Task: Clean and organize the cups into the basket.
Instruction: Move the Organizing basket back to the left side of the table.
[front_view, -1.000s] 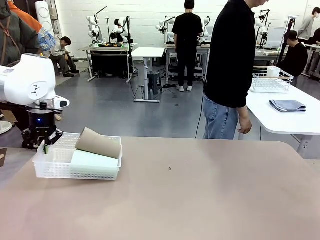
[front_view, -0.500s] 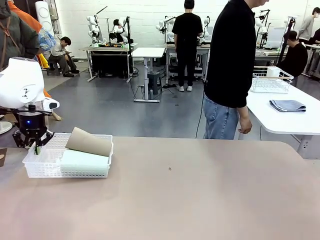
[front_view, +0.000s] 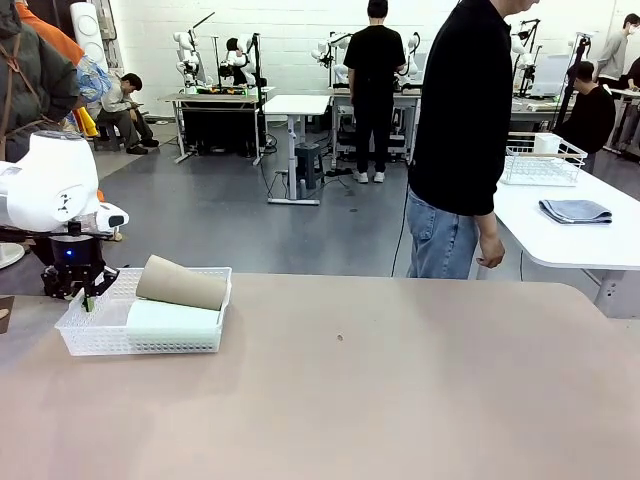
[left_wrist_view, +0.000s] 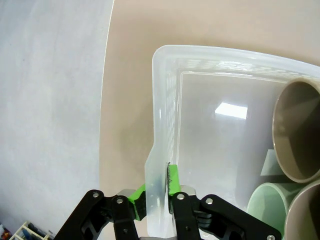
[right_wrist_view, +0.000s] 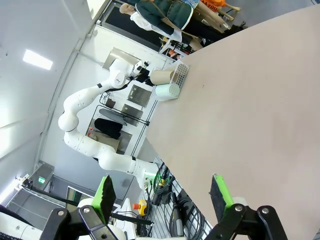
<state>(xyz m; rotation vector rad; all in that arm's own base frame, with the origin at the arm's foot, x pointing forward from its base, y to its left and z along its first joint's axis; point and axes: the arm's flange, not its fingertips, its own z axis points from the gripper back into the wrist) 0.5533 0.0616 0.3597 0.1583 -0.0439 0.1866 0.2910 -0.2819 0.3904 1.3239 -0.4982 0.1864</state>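
— Where have the cups ended up?

— All three lie on their sides in the basket (front_view: 140, 335), which sits at the left end of the desk (front_view: 400, 380). The mint cup (front_view: 172, 322) is flat against the basket's near wall, and the brown cup (front_view: 181, 283) rests on top of it, tilted, its closed end within the basket's right rim.

— And the left claw (left_wrist_view: 156, 192)?

— Down at the basket's left end wall, one green pad on each side of the rim. From the wrist view the pads look to be touching the plastic, but I can't tell whether it's still pinching or already letting go.

— So what worries you?

— If the arm lifts or swings away with that wall between the pads, I'd say it drags the basket, which looks light. One tug and the brown cup, only perched up there, could roll off onto the desk. The basket is also close to the desk's left edge, so a pull that way might tip it off.

— The right claw (right_wrist_view: 162, 195)?

— Wide open, holding nothing, well away from the basket
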